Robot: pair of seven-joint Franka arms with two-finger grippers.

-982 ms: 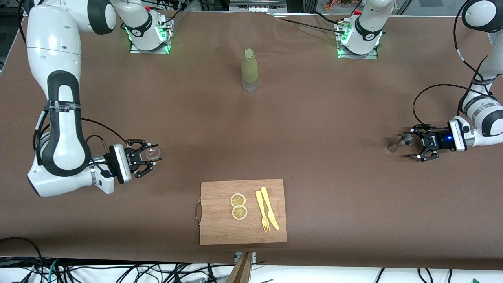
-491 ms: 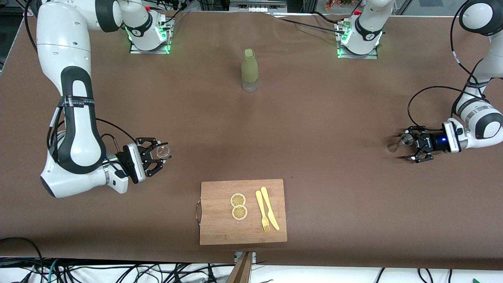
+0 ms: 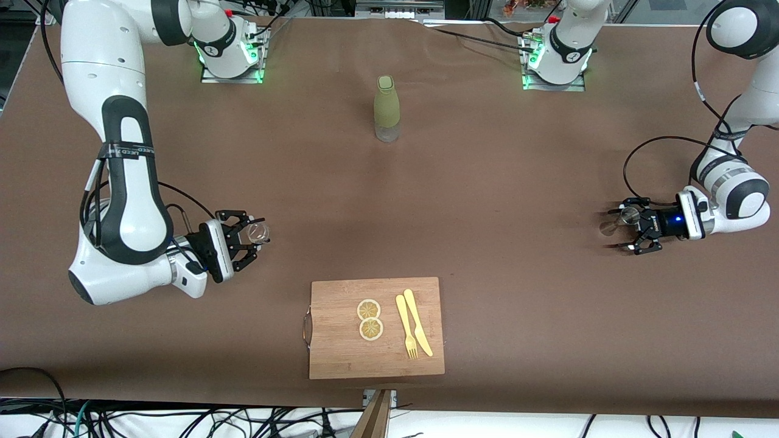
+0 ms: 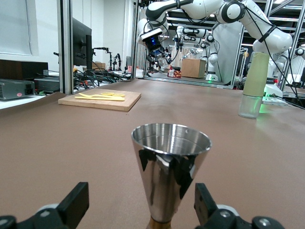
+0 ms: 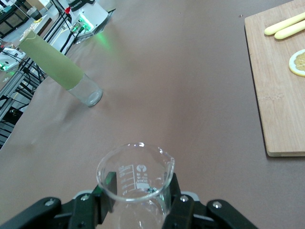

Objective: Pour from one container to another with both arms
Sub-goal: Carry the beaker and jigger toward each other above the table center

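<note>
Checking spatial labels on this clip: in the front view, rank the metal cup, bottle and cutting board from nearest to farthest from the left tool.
1. Metal cup, between the open fingers of the left tool.
2. Cutting board, at the table's middle, nearest the camera.
3. Green-sleeved bottle, at the middle, toward the bases; close to the board's distance.

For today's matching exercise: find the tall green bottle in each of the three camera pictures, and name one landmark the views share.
Front view: the green bottle stands upright mid-table, between the two arm bases.
Left wrist view: the bottle stands in the background, past the steel cup.
Right wrist view: the bottle appears slanted, past the glass beaker.
Shared landmark: the wooden cutting board shows in all three.
</note>
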